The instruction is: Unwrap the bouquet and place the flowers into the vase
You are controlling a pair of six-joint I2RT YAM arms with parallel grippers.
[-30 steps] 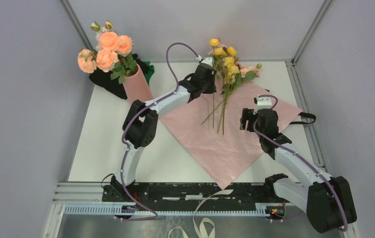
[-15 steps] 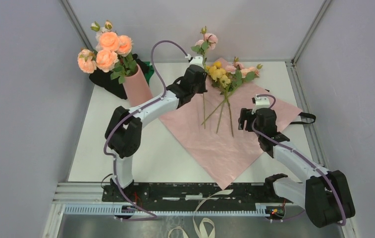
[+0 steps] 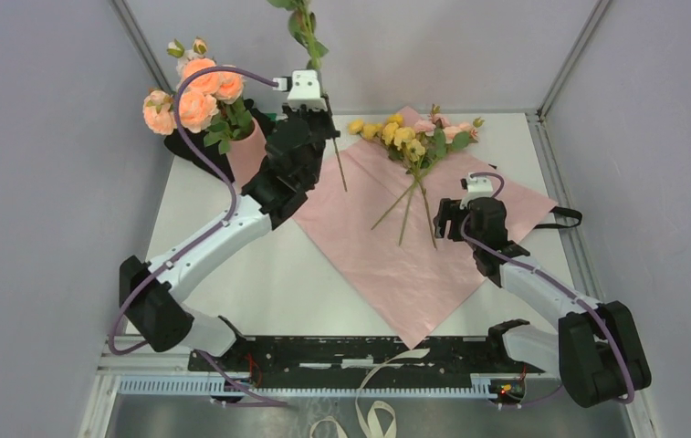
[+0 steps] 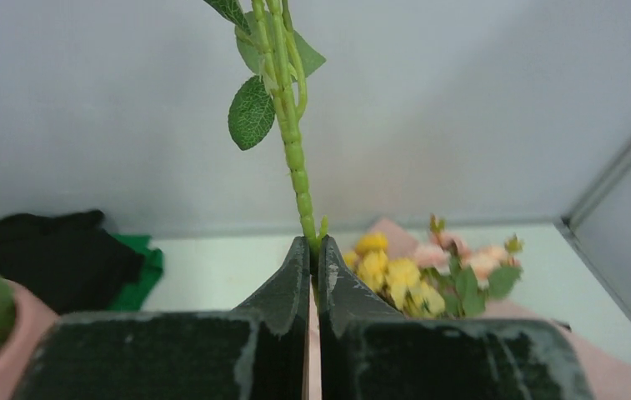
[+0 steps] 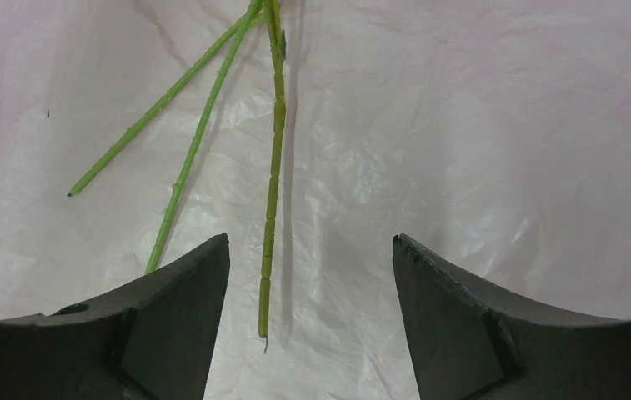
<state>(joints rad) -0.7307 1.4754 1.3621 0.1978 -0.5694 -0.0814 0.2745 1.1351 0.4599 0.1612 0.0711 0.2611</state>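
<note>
- Left gripper (image 4: 313, 250): jaws pinched tight on 1 green held stem (image 4: 295, 154), raised above the table (image 3: 232, 274). The stem stands nearly upright, with leaves above the fingers. Its top runs out of the overhead view, and its lower end hangs free over the left part of the paper.
- Vase (image 3: 243, 153): salmon-pink, at the far left of the table, just beside the left wrist and partly hidden by it. Peach roses (image 3: 197, 91) already stand in it.
- Paper (image 3: 396, 265): a pink sheet lying open and flat at the table's centre.
- Flowers (image 3: 401, 137): yellow and pale pink blooms lie at the paper's far corner, with 3 loose stems (image 5: 274, 167) fanned toward the near edge.
- Right gripper (image 5: 310, 242): jaws wide, holding nothing, low over the paper. The tip of 1 loose stem lies between its fingers in the wrist view; contact cannot be told.
- Black cloth (image 3: 197, 146): a lump at the vase's foot.
- Black ribbon (image 3: 565, 217): at the paper's right corner.
</note>
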